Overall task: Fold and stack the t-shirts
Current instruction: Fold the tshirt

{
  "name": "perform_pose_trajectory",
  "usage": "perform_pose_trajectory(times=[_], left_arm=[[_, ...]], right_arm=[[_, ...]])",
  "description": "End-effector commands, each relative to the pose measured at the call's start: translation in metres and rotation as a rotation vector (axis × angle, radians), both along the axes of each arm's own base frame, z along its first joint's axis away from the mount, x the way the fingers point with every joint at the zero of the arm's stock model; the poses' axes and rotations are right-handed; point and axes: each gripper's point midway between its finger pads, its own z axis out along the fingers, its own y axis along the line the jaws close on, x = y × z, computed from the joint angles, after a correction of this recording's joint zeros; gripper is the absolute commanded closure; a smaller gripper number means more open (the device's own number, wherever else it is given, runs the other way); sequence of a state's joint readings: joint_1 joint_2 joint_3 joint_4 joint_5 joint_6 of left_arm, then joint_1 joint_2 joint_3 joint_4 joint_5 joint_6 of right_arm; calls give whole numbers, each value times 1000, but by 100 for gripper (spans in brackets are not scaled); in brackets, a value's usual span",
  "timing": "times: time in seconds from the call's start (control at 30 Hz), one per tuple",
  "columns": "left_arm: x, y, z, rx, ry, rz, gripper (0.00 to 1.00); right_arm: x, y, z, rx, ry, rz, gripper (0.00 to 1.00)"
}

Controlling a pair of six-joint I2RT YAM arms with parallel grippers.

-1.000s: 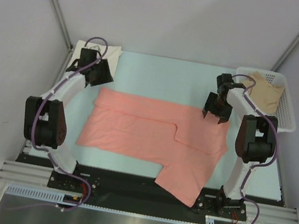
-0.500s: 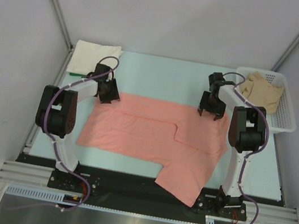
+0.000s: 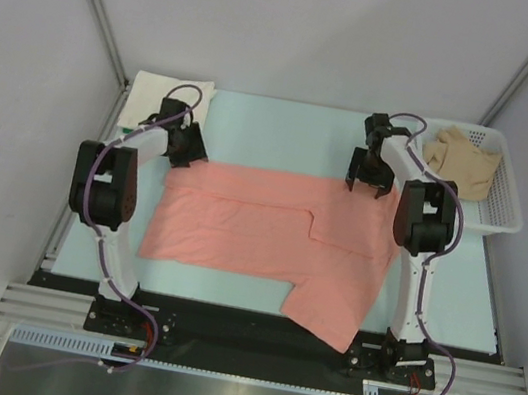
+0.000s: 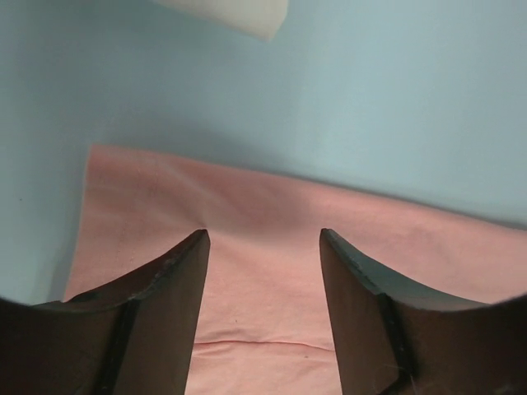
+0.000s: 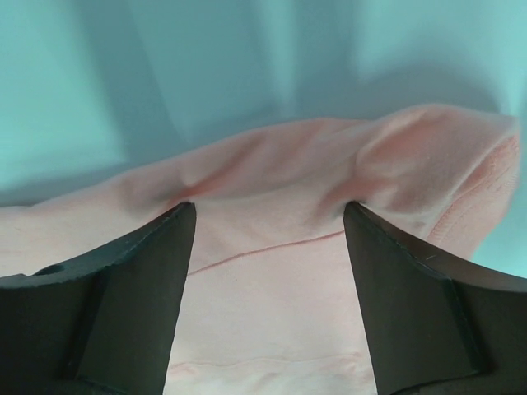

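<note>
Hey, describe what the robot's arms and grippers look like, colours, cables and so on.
The left arm and right arm match: white links, bulky black joints, a purple cable looping along each. The left gripper and right gripper each have two flat, dark, tapering fingers. No markings show.

The salmon-pink t-shirt (image 3: 239, 224) is soft matt cloth, lightly creased; the surface (image 3: 275, 129) under it looks smooth and matt; the basket (image 3: 509, 203) is white perforated plastic.
</note>
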State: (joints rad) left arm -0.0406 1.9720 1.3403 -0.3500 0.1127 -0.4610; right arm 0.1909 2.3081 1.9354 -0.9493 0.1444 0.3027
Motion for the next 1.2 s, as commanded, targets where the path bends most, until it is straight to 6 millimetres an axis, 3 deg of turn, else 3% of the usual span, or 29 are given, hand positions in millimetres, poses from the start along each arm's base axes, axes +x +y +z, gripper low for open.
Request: perform_pose_trajectory(times=[0.0,0.07,0.13,0.17,0.2,0.23,0.27,0.3,0.33,0.37,0.4,0.43,0.47,0.5,0.53,0.57,0.6,0.63,0.7,0.73,0.83,0.97,1.17], left_arm=[[13,3,40,19,-89,-20,36],[1,-5,61,17,-124,-34,32],[-20,-17,80,13,-153,-63,30],[-29,-20,86,5,-161,-69,30],[-38,-24,90,-10,-167,-76,30],[-56,-25,84,-27,-137,-68,30],[-67,-24,104,-36,-179,-60,31],[-77,-21,110,-39,-188,-45,32],[-97,-18,101,-34,-151,-35,33],[-108,-12,118,-22,-200,-11,34],[-118,-8,116,-11,-195,8,34],[-139,-1,100,-2,-136,47,36],[-149,7,98,13,-124,87,39],[-158,22,102,22,-138,173,41],[-179,29,82,23,-73,209,41],[-188,34,77,13,-56,244,42],[-195,47,76,-5,-54,320,42],[-211,52,61,4,3,351,43],[-221,62,55,30,27,415,44],[-227,68,51,45,41,445,44],[-242,85,39,70,88,558,43],[-254,101,30,60,145,691,52],[-273,112,14,60,260,809,58]], right_arm=[[26,9,28,-17,-88,2,21],[20,8,54,-44,-110,-9,18],[1,0,67,-76,-89,-29,11],[-5,-1,92,-59,-135,-45,9],[-12,-2,100,-45,-147,-52,1],[-28,-8,94,-43,-116,-65,0],[-37,-9,96,-34,-109,-66,0],[-49,-8,115,-2,-141,-68,0],[-59,-7,117,10,-136,-58,0],[-85,-7,103,13,-78,-46,1],[-97,1,119,72,-115,-31,4],[-114,6,118,102,-103,-19,5],[-141,11,101,119,-46,-4,7],[-156,21,115,183,-92,15,9],[-171,30,112,227,-77,28,10],[-187,39,109,252,-58,48,10],[-217,45,93,291,7,59,13],[-230,51,101,332,-18,50,14],[-269,63,86,375,38,76,16],[-282,67,92,407,12,58,17],[-315,72,77,426,51,71,20],[-335,73,76,443,49,80,20],[-341,70,72,431,30,93,20]])
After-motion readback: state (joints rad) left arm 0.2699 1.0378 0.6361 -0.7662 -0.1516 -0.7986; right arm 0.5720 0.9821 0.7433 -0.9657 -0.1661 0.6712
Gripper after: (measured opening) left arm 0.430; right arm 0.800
